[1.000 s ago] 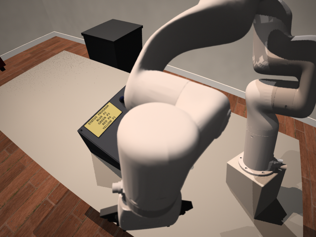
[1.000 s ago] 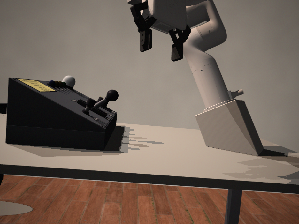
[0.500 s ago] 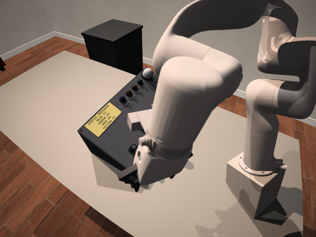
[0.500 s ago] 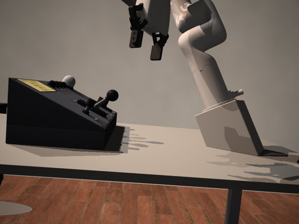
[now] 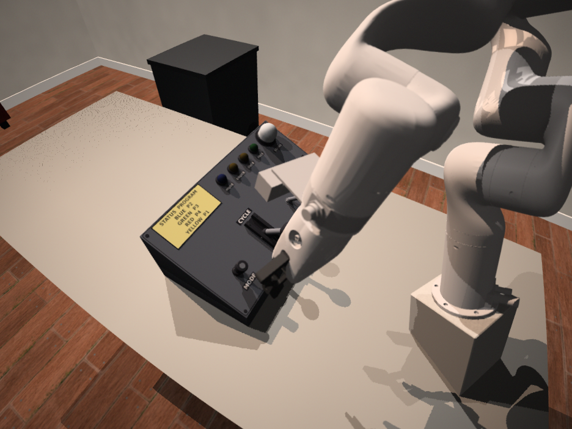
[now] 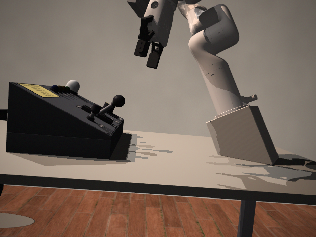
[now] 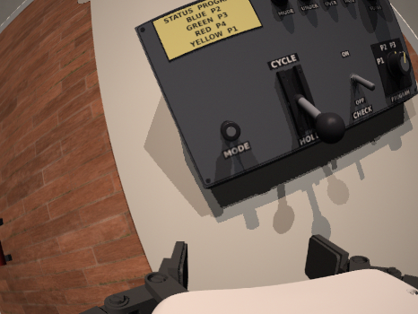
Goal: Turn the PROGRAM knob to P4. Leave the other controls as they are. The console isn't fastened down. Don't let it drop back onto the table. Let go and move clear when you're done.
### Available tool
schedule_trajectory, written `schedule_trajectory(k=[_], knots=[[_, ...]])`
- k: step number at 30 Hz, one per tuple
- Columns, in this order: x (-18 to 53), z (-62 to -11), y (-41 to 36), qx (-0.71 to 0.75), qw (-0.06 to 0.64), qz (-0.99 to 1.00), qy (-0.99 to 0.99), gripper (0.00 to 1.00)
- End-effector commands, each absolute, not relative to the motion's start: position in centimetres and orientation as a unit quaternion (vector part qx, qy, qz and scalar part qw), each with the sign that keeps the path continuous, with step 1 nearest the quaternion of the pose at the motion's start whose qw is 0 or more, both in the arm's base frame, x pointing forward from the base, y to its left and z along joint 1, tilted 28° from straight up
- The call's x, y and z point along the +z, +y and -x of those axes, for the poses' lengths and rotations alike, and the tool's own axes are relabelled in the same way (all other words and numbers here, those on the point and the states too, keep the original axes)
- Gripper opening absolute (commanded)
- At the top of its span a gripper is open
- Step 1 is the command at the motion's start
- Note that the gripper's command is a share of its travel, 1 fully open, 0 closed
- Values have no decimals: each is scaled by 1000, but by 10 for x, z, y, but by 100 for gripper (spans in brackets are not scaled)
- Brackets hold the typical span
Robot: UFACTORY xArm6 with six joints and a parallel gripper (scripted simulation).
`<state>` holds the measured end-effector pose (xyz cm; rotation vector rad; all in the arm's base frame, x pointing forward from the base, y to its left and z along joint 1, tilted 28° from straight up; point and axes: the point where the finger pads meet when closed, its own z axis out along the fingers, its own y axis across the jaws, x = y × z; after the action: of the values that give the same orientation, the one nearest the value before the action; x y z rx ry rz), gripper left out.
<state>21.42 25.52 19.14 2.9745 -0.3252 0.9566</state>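
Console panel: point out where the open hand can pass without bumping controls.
Bare panel lies between the yellow status label and black MODE knob. Crowded: the right side, with ball-topped CYCLE lever, CHECK toggle, PROGRAM knob.

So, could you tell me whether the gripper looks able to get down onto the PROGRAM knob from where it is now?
Probably yes: the open gripper hangs well above the console, and nothing sits over the PROGRAM knob, though the CHECK lever stands close beside it.

Bare test room: plain grey walls, wood-plank floor [image 6: 142, 216], beige metal-legged table [image 6: 178, 168], black cabinet [image 5: 208, 78].
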Motion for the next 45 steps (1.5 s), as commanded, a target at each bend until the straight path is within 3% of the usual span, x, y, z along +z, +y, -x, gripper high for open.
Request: schedule_trajectory(k=[1, 28, 45], knots=[[201, -220, 221, 326, 10, -944, -40, 100], [194, -239, 135, 395, 112, -905, 116, 100], [193, -240, 134, 396, 114, -903, 119, 100]])
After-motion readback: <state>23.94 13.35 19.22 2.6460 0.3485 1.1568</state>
